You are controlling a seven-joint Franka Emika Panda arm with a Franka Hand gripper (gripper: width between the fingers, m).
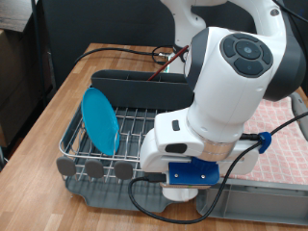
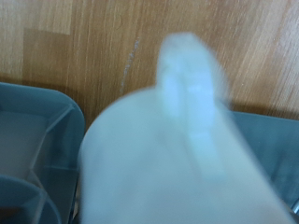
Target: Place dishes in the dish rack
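Observation:
The light-blue plate [image 1: 99, 120] stands on edge in the silver wire dish rack [image 1: 82, 146], at the exterior view's left. The reddish-brown wooden spoon [image 1: 166, 60] sticks up from the rack's dark grey caddy [image 1: 135, 85]. My arm fills the middle of the exterior view. My gripper [image 1: 181, 195] hangs low at the rack's near right corner, mostly hidden by the hand. In the wrist view a blurred white cup [image 2: 177, 159] fills the frame right at the fingers, above the wooden table [image 2: 112, 47]. Grey tray corners [image 2: 37, 140] show on both sides.
A pink checked cloth [image 1: 281, 135] lies in a grey bin [image 1: 265, 197] at the exterior view's right, beside the rack. A black cable [image 1: 154, 204] loops under my hand. The wooden table's edge runs along the exterior view's left.

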